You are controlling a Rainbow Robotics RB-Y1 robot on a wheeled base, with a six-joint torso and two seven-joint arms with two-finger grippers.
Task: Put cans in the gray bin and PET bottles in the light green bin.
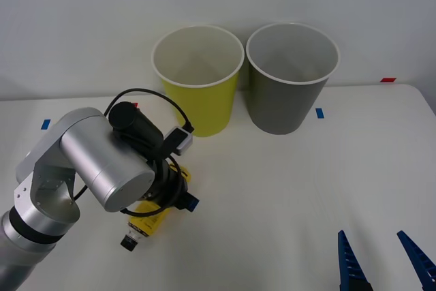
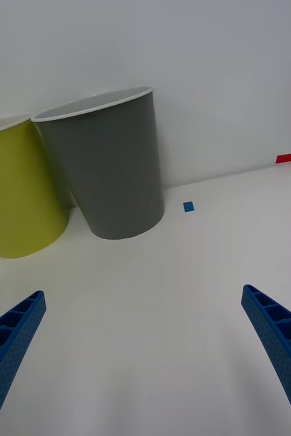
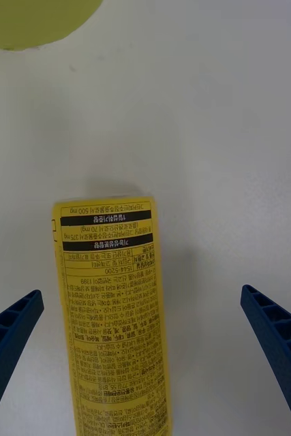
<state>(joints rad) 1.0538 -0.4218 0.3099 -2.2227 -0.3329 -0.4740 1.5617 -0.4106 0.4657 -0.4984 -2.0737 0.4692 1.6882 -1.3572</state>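
At the left of the front view the left arm (image 1: pixel 88 161) is reaching down over the white counter (image 1: pixel 286 189), its silver wrist housing and black cables covering most of the PET bottle (image 1: pixel 146 221) that is lying on its side beneath it. The left end effector (image 3: pixel 145 354) is standing wide open, its blue ribbed fingers (image 3: pixel 9 340) sitting apart on either side of the bottle and touching nothing. The bottle is slim, wrapped in a bright yellow label packed with fine black print and two black bars with pale lettering; the writing is Korean and too small to read, apart from what looks like "500 mg" in the line above the bars. Its small black cap (image 1: pixel 129 242) is pointing toward the near edge of the counter, while its base end is aiming toward the light green bin (image 1: pixel 198 76). That bin is standing upright at the back of the counter, yellow-green with a white rim and pale inside, well apart from the bottle. Just beside it, to the right, the gray bin (image 1: pixel 291 73) is standing upright too, with the same white rim. A small blue marker (image 1: pixel 319 112) is lying near its base, and a red marker (image 1: pixel 387 80) is sitting farther right. At the lower right the right end effector (image 1: pixel 385 260) is hovering well above bare counter, open and holding nothing.
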